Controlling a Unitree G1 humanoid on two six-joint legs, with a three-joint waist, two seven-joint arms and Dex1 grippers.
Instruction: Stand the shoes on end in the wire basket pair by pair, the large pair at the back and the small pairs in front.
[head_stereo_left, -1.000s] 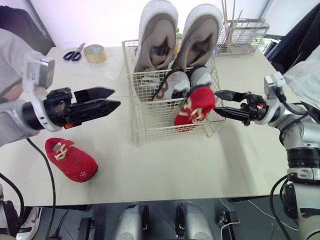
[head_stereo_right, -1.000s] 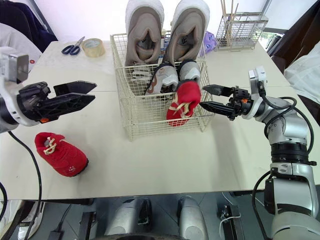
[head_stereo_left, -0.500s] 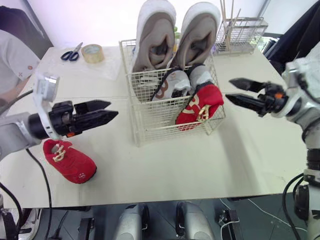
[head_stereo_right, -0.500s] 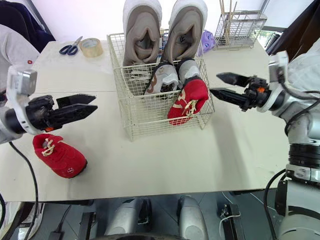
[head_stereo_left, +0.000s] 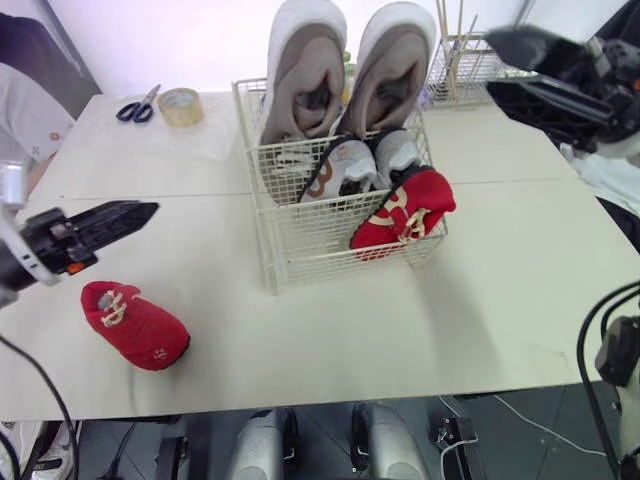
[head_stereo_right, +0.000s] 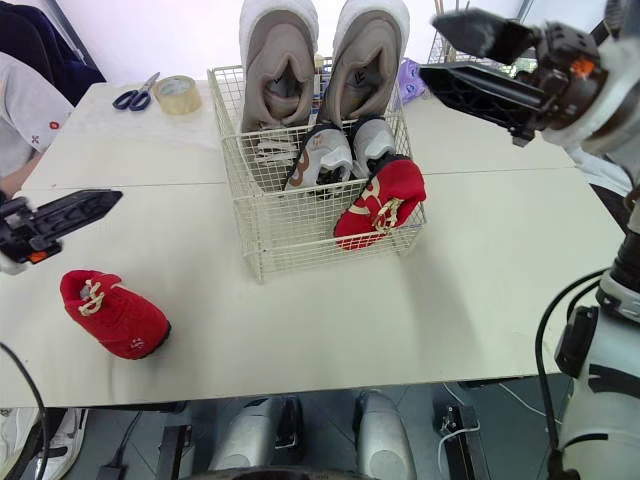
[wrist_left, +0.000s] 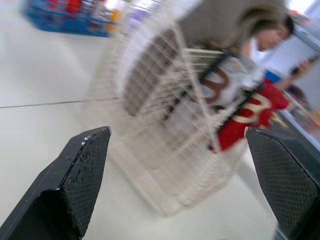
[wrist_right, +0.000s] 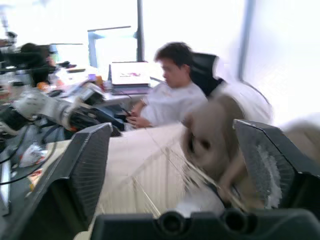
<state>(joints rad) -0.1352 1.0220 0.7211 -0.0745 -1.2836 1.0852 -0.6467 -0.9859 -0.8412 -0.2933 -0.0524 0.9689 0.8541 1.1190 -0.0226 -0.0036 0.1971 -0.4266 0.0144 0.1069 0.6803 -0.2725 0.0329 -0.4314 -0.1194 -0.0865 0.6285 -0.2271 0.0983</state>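
The loose red shoe (head_stereo_left: 135, 325) lies on its sole on the table (head_stereo_left: 480, 300), at about 8 o'clock from the wire basket (head_stereo_left: 300, 240) and well apart from it. Treat it as light and soft: the cloth upper will likely cave in under a hard squeeze, while the sole should be the stiffer part. I'd take it across the sides at the midfoot or around the heel collar, pinching sole against upper. Stay off the pale laces, which could slip from the grip or snag on the wire.

Its mate (head_stereo_left: 403, 210) is already in the basket at the front corner, about 4 o'clock. It is tilted and leans over the rim rather than standing squarely, so expect it to shift when you push the second shoe in beside it. Behind it stands the small pale pair (head_stereo_left: 345, 170), and the large pair (head_stereo_left: 305, 70) stands on end at the back, at 12 o'clock.

Your left gripper (head_stereo_left: 140, 212) hovers at 9 o'clock from the basket, well above the table, holding nothing; the left wrist view shows its fingers (wrist_left: 85, 165) spread wide. Your right gripper (head_stereo_right: 432, 47) is raised at about 2 o'clock, spread and empty as well.

Scissors (head_stereo_left: 136, 104) and a tape roll (head_stereo_left: 180, 105) sit at about 10 o'clock, out of your way.
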